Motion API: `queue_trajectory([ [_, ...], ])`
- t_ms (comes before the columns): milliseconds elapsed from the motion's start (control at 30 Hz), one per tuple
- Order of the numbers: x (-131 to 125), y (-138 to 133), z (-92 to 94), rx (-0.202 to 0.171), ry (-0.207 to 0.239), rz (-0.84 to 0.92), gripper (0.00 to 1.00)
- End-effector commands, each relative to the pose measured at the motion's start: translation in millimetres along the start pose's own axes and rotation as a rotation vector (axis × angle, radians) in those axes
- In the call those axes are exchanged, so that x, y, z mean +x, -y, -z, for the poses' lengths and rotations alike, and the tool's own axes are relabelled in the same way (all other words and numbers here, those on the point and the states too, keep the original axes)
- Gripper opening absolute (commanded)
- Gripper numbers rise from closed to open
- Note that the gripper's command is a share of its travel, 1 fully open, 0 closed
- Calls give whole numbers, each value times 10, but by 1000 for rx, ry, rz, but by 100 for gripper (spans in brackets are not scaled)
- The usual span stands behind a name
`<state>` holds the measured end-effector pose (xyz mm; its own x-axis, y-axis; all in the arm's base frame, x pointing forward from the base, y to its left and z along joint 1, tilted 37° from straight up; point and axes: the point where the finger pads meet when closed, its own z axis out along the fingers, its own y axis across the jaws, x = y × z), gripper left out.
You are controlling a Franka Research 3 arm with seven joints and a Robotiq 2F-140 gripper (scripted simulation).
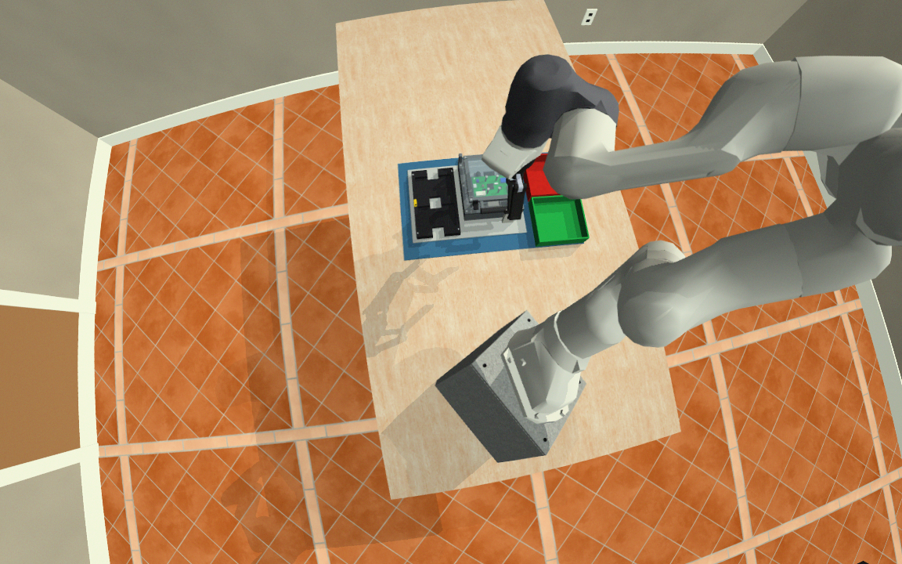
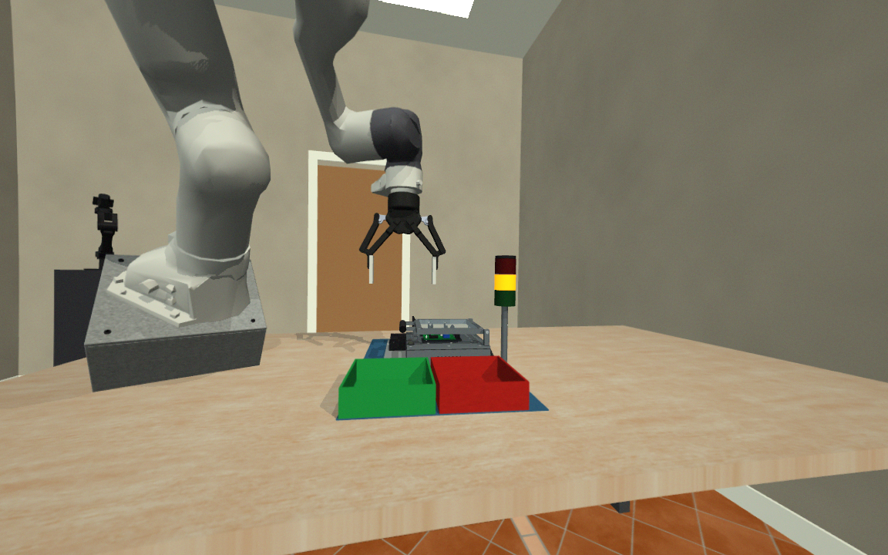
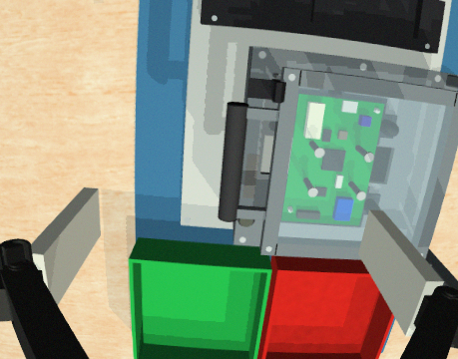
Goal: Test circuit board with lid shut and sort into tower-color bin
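The green circuit board [image 3: 331,160] [image 1: 489,186] lies face up inside the tester [image 2: 449,331], under the clear lid [image 3: 415,140], which lies flat down over it. The lid's black handle [image 3: 231,163] runs along the side away from the hinge, with the black hook [image 3: 271,90] at its tray-side end. The signal tower [image 2: 504,280] shows yellow in its middle light. My gripper [image 2: 402,276] [image 3: 233,223] [image 1: 512,198] is open and empty. It hangs well above the tester's bin-side edge and touches nothing.
The green bin [image 3: 189,355] [image 2: 385,400] [image 1: 557,221] and the red bin [image 3: 322,355] [image 2: 482,396] [image 1: 538,178] stand side by side, both empty. The black tray [image 1: 417,203] lies beyond the tester on the blue mat [image 1: 468,248] [image 3: 159,107].
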<state>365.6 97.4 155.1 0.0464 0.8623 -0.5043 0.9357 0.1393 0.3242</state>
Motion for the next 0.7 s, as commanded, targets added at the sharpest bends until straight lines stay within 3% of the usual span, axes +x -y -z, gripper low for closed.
queue_trajectory([
  [0,2,-5,12,0,-1,3,100],
  [167,2,-5,12,0,-1,3,100],
  [200,2,-5,12,0,-1,3,0],
  [667,2,-5,12,0,-1,3,0],
])
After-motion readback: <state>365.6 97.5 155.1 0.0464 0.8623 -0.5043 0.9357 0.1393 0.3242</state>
